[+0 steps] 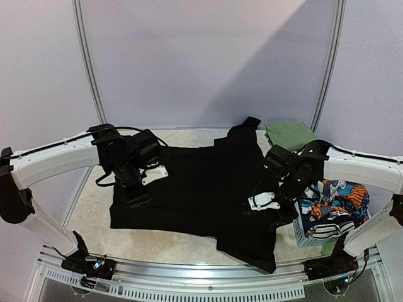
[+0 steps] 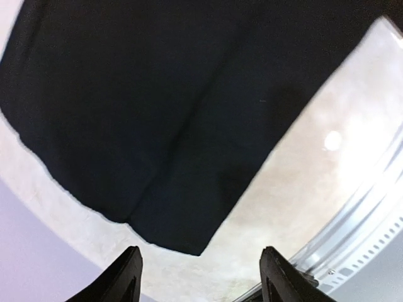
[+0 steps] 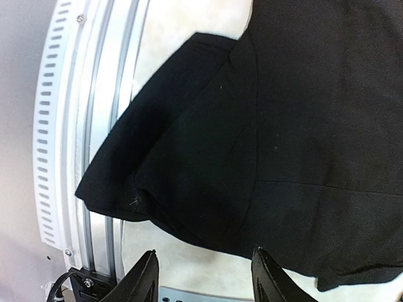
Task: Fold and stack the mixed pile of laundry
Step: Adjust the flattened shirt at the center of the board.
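The two dark fingers of the left gripper [image 2: 198, 261] were seen spread apart, with nothing between them, above the left part of the large plain black garment [image 1: 201, 195]. The right gripper [image 3: 204, 261] was likewise released and empty over a sleeve that was laid across the slotted metal rail [image 3: 69, 126]. The garment was spread flat on the pale marbled table [image 1: 88, 214]. An orange-blue-white cartoon-print garment [image 1: 337, 201] was seen in the pale blue lattice plastic basket [image 1: 307, 236] at the right.

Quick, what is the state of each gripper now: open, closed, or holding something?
Left gripper: open, holding nothing.
Right gripper: open, holding nothing.
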Controlling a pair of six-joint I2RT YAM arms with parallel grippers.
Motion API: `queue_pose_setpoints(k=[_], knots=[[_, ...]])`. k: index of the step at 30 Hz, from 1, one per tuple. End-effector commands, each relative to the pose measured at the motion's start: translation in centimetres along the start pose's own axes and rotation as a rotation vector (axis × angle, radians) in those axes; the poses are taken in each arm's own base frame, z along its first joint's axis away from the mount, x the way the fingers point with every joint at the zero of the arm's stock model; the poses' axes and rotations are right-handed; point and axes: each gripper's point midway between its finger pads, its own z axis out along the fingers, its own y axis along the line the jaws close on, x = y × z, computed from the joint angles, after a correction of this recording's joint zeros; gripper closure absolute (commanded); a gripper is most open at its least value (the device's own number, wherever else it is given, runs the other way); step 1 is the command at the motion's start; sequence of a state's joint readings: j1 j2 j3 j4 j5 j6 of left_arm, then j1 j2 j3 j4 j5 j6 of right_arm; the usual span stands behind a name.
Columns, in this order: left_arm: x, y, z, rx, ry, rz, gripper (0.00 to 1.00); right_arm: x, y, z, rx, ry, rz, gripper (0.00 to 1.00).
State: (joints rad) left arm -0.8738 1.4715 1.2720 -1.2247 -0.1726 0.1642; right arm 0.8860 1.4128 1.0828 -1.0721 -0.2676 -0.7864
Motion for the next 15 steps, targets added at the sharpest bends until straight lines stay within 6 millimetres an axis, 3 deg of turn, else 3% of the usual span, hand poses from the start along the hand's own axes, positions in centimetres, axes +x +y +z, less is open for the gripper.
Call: queue_pose_setpoints(k=[1,8,15], knots=[[1.9,4.0,1.2,-0.153,0.082,-0.207,0.34,1.0,0.3,0.1,0.018,0.007,0.019,0.49],[2.6,5.2,3.6,-0.072,0.06,-0.473,0.32,-0.2,1.0,0.5,0.0,-0.095,0.048,0.44],[4.4,5.6,4.0,-0.084,0.101,-0.462,0.32,3.5,0.4,4.7,0.061,0.032,-0.037,0.44]])
